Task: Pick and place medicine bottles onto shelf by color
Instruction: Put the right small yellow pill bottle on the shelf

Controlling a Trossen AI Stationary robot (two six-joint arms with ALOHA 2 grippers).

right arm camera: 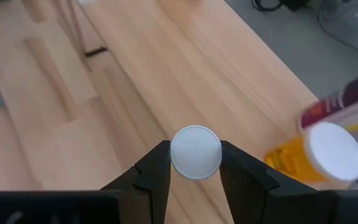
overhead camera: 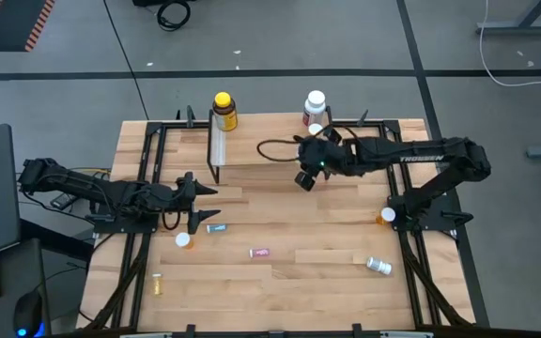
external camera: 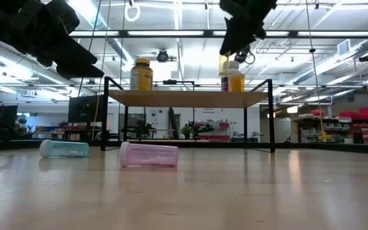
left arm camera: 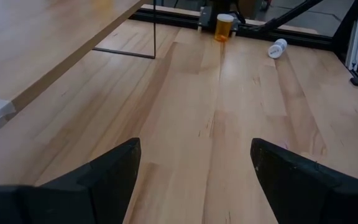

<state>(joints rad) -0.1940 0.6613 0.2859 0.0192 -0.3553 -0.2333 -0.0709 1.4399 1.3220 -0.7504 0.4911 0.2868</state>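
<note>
Right gripper [right arm camera: 195, 163] pinching a white-capped vial [right arm camera: 196, 152] above the shelf [overhead camera: 280, 150] top right, beside orange vial [right arm camera: 319, 149], left gripper [overhead camera: 200, 206] spread, centre-left over bare tabletop [overhead camera: 327, 230].

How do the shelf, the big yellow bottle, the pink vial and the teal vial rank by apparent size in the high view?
1. Shelf
2. Big yellow bottle
3. Pink vial and teal vial: these two look too alike to rank.
</note>
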